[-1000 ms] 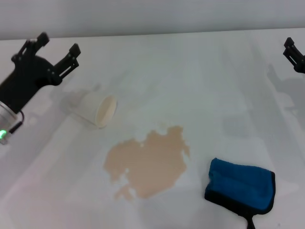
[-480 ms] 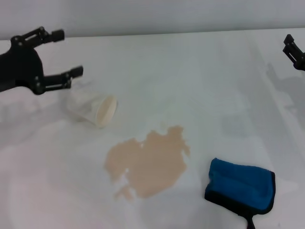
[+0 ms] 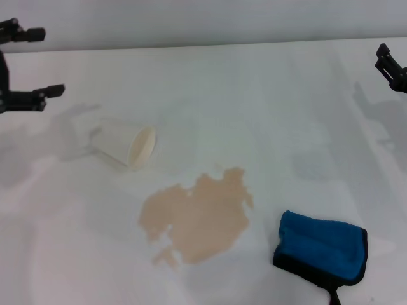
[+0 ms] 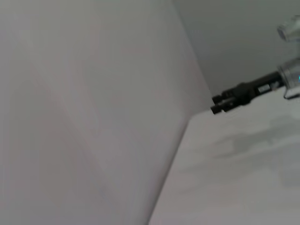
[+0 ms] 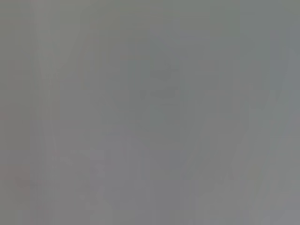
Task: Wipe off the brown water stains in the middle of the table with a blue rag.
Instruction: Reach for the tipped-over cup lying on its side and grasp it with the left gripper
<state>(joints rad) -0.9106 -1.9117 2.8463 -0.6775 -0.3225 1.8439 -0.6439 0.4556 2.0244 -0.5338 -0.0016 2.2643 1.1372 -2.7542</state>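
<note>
Counting one blue rag (image 3: 321,247), one brown water stains (image 3: 198,216) blotch, one cup (image 3: 125,144).

Left gripper (image 3: 39,61), jaws apart, now farther from paper cup (image 3: 125,145), at far-left edge.

Lying on the one table (image 3: 267,95): one brown water stain (image 3: 198,216), one blue rag (image 3: 321,244), one tipped paper cup (image 3: 124,143); two grippers are showing, left gripper (image 3: 35,62) and right gripper (image 3: 389,68)
</note>
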